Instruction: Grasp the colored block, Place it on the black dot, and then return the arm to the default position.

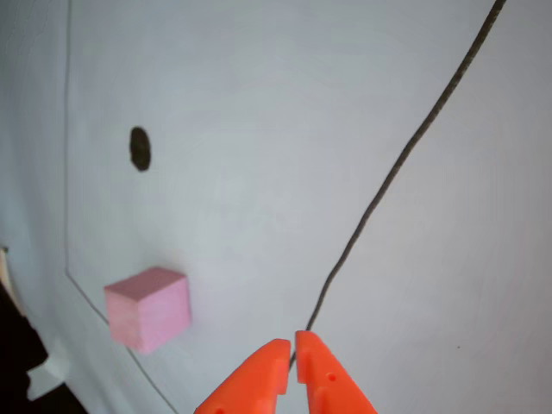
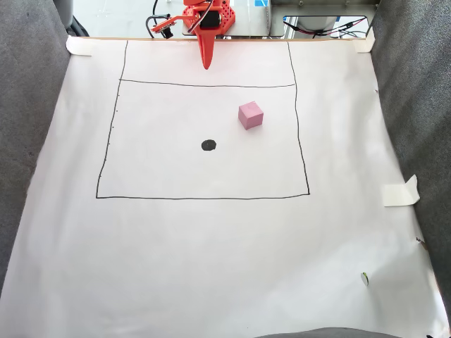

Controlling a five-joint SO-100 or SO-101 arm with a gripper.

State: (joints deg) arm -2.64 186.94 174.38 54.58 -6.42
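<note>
Nearest the lens: bright orange pointed plastic claw [image 1: 291, 345], tips clenched together on nothing. Just left of it in the other view, small pink foam cube [image 1: 148, 307], flat on white paper surface [image 2: 211, 253], apart from the dark uneven painted dot [image 1: 140, 148]. Probably light, soft, a little grippy; best pinched across two opposite flat side faces, gently, since foam likely squashes.

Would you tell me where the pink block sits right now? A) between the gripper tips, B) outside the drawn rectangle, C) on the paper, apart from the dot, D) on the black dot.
C: in the fixed view the pink block rests on the paper inside the drawn rectangle, clear of the black dot.
</note>
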